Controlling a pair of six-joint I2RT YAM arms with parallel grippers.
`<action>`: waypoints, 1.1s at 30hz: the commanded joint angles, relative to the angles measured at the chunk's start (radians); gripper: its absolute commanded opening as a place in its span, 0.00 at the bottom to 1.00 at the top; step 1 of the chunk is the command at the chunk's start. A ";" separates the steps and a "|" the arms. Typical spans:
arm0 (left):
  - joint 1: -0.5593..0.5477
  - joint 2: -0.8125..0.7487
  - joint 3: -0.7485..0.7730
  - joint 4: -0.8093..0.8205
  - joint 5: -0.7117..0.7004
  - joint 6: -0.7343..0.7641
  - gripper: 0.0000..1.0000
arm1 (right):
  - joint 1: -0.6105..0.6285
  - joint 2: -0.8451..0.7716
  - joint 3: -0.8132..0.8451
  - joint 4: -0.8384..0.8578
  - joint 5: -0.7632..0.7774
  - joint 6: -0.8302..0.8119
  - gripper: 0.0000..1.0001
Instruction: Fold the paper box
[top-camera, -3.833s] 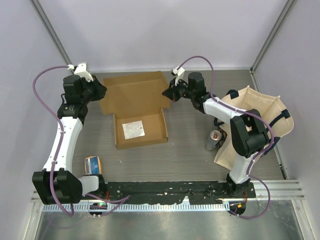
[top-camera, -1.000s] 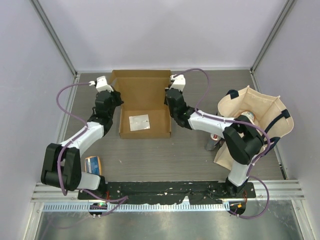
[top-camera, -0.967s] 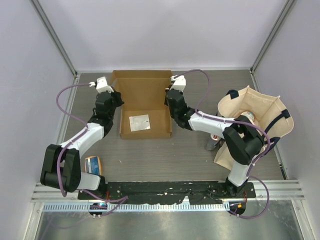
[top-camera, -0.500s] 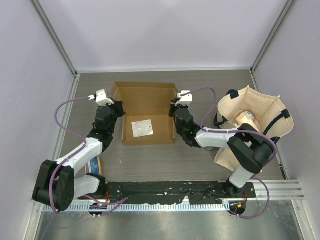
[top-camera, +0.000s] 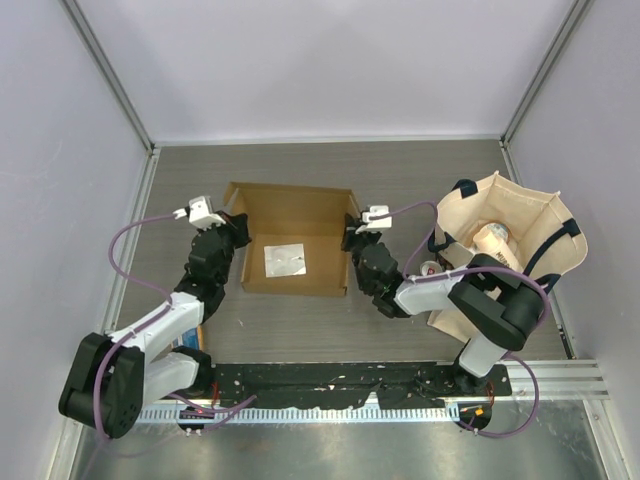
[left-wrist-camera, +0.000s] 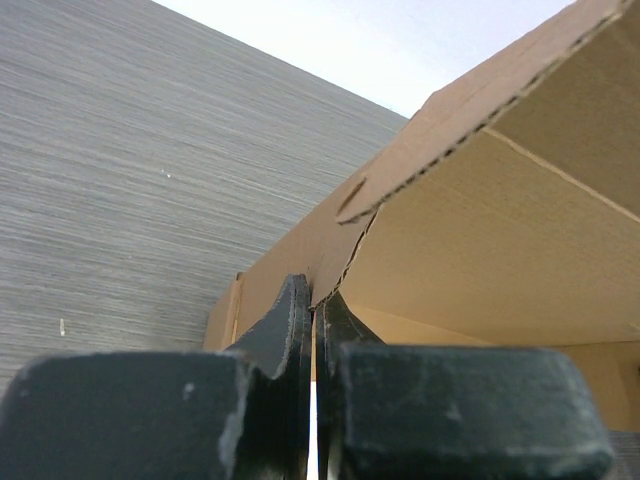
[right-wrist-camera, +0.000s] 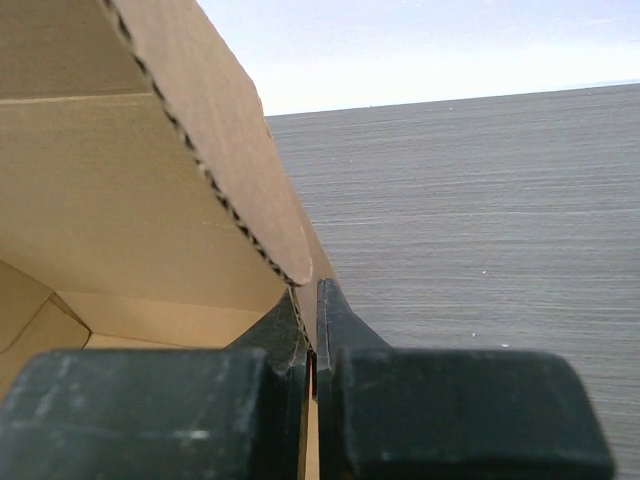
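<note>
At mid-tabletop: the box (top-camera: 295, 250) sits open between the two arms, its lid flap raised along the far side and a white slip (top-camera: 284, 259) lying on its floor.
Left gripper (left-wrist-camera: 315, 300): jaws pressed together, pinching thin cardboard at the box's left edge.
Right gripper (right-wrist-camera: 312, 295): jaws likewise pinching the right edge.
Step in hand: probably bringing the lid over. Both arms should travel evenly so the sheet neither twists nor tears at the pinch.
Cardboard: plain brown and corrugated, with flutes showing on cut edges. It looks stiff but likely to bend at scored lines.
Tabletop (top-camera: 300, 320): grey, with a fine streaked grain.
Tote bag (top-camera: 530, 215): beige cloth with dark handles, slumped at the right.
</note>
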 joint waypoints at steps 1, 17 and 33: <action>-0.009 -0.001 -0.059 -0.058 -0.036 -0.055 0.00 | 0.021 -0.004 -0.050 0.048 0.067 0.019 0.06; -0.012 -0.064 -0.077 -0.128 -0.082 -0.007 0.00 | 0.054 -0.591 -0.010 -1.081 -0.248 0.249 0.78; -0.013 -0.070 -0.068 -0.142 -0.082 0.037 0.00 | 0.052 -0.368 0.847 -1.612 -0.483 -0.406 0.87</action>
